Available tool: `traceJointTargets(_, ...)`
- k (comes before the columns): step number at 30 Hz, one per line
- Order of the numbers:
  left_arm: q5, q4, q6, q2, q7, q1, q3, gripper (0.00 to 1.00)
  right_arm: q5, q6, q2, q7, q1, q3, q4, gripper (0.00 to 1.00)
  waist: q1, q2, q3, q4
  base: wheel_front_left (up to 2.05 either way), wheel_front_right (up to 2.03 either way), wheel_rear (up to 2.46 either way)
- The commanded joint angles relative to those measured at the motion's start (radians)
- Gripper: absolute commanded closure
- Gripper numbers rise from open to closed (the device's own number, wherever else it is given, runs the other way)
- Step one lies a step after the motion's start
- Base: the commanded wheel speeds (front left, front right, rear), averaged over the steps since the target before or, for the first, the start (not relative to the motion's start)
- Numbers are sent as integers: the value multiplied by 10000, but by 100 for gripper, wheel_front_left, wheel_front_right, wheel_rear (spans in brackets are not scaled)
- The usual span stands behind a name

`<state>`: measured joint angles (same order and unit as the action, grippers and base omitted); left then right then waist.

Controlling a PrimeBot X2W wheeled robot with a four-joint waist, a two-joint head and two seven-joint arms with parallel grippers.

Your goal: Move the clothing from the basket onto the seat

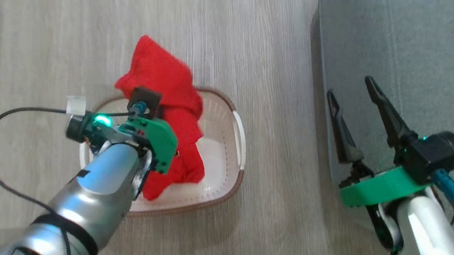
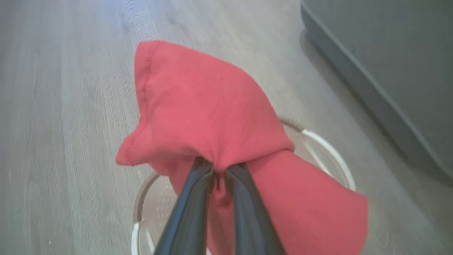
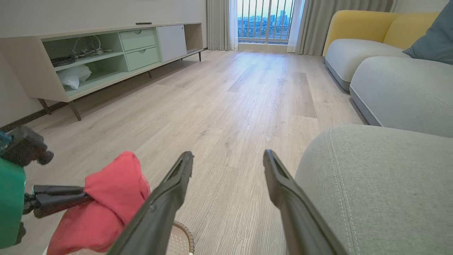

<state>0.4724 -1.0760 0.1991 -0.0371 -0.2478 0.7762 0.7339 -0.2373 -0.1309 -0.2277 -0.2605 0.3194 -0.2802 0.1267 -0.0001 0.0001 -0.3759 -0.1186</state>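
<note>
wood floor point(image 1: 242, 26), basket point(image 1: 239, 137) beneath red clothing point(image 1: 160, 73) in left pincer point(image 2: 219, 170)

Red clothing point(image 1: 163, 82); cream basket point(image 1: 224, 153); grey-green seat point(image 1: 432, 52).

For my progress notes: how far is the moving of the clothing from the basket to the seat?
Done: nothing yet; the visible part of the seat is bare. In hand: the left gripper is shut on the red clothing, lifted above the basket, its lower end hanging into it. The right gripper is open near the seat. Left: carry it over and release it there.
</note>
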Motion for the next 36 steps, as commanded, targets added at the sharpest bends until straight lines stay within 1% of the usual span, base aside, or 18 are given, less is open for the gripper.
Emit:
traceJointTargets(1, -64, 520, 132, -140, -134, -36, -424, 100, 47, 2, -78, -13, -249, -96, -258, 0, 1, -1, 630, 228, 0, 0, 0)
traceJointTargets(5, -195, 1600, 183, -251, -137, -637, -1096, 100, 84, 2, 20, -13, -610, -56, -200, 0, 1, -1, 1289, 285, 0, 0, 0)
traceJointTargets(9, -547, 2748, 194, -338, -137, -1182, -1708, 100, 113, 2, 116, -13, -1014, 89, -153, 0, 1, -1, 1813, 383, 0, 0, 0)
traceJointTargets(18, -1401, 5151, -124, -364, -138, -2093, -2908, 100, 192, 2, 220, -13, -1619, 16, -6, 0, 1, -1, 2719, 436, 0, 0, 0)
traceJointTargets(19, -1401, 5151, -124, -364, -138, -2093, -2908, 100, 192, 2, 220, -13, -1619, 16, -6, 0, 1, -1, 2719, 436, 0, 0, 0)
traceJointTargets(22, -1631, 6232, -352, -327, -138, -2331, -3359, 100, 205, 2, 256, -13, -1755, -8, 15, 0, 1, -1, 2928, 392, 0, 0, 0)
traceJointTargets(28, -2163, 8025, -642, -223, -139, -2686, -4052, 100, 234, 2, 317, -13, -1935, 28, -55, 0, 1, -1, 3072, 363, 0, 0, 0)
traceJointTargets(36, -2316, 9371, -899, -140, -139, -2963, -4344, 100, 272, 2, 245, -13, -2061, 61, -123, 0, 1, -1, 3102, 384, 0, 0, 0)
